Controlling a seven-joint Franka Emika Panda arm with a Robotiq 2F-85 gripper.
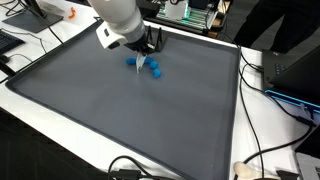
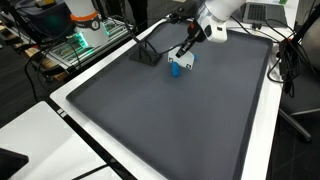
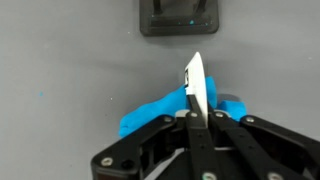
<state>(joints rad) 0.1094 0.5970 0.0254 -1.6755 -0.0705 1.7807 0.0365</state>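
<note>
My gripper (image 3: 196, 118) is shut on a thin white flat piece (image 3: 194, 82) that sticks out past the fingertips. It hangs low over the grey mat, right above a blue thing (image 3: 150, 112), whose shape I can only partly make out from the wrist. In both exterior views the gripper (image 1: 143, 60) (image 2: 185, 55) is at the far part of the mat. Blue pieces (image 1: 157, 70) (image 2: 175, 69) lie just under and beside it. The white piece also shows in both exterior views (image 1: 141, 66) (image 2: 186, 62).
A small black stand (image 3: 180, 17) (image 2: 147, 55) sits on the mat just beyond the gripper. The large grey mat (image 1: 120, 120) (image 2: 170, 130) lies on a white table. Cables (image 1: 262, 150) run along the table edge, and electronics (image 2: 80, 40) stand behind it.
</note>
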